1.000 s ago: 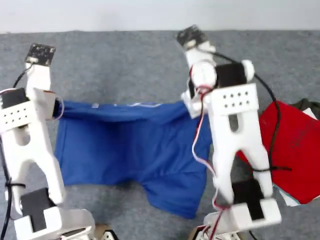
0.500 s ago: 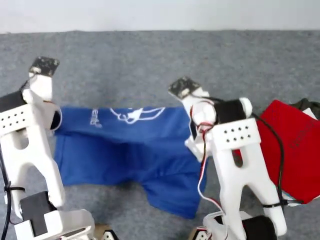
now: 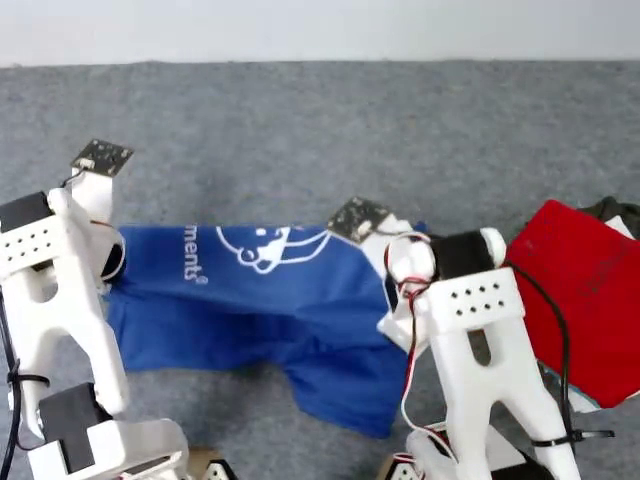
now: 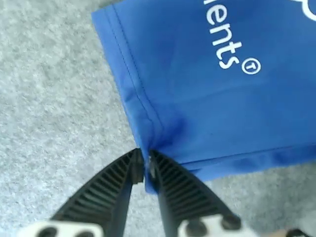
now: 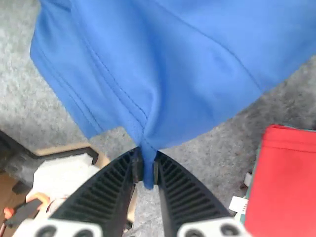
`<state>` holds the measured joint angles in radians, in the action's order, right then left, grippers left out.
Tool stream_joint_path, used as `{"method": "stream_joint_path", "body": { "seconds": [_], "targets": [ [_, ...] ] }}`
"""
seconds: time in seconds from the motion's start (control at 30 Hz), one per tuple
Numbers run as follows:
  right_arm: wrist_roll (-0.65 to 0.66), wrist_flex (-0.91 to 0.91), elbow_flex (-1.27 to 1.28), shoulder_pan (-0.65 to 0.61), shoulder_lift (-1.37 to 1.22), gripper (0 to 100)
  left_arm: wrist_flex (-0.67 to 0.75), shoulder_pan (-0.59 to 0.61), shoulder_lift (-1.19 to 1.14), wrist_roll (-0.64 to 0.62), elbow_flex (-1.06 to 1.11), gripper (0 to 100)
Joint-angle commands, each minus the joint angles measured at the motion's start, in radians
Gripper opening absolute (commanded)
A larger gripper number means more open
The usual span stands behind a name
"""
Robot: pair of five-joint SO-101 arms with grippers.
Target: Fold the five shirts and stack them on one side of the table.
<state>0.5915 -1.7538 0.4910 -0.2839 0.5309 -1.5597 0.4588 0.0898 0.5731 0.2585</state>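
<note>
While in end effectors (image 4: 146,162) (image 5: 146,169), blue shirt (image 3: 270,305).

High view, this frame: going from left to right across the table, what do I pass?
left arm → blue shirt → right arm → red folded shirt

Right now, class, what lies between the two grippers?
The blue shirt. The left gripper pinches one end of its edge and the right gripper the other. The high view shows the cloth spanning the stretch between them.
</note>
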Motion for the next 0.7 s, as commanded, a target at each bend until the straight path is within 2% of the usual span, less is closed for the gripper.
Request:
{"method": "stream_joint_path", "body": {
  "seconds": [0.0, 0.23, 0.33, 0.53, 0.67],
  "targets": [
    [0.031, -0.041, 0.034, -0.008, 0.051, 1.0, -0.049, 0.008, 0.049, 0.061, -0.005, 1],
    [0.064, -0.042, 0.103, -0.008, 0.113, 1.0, -0.061, 0.008, 0.049, 0.071, -0.004, 1],
    [0.077, -0.042, 0.163, -0.01, 0.136, 1.0, -0.11, 0.008, 0.049, 0.071, -0.004, 1],
    [0.097, -0.041, 0.219, -0.091, 0.194, 1.0, -0.153, 0.057, 0.046, 0.068, 0.001, 1],
    [0.097, -0.041, 0.224, -0.124, 0.196, 1.0, -0.147, 0.091, 0.044, 0.077, 0.087, 1]
  ]
}}
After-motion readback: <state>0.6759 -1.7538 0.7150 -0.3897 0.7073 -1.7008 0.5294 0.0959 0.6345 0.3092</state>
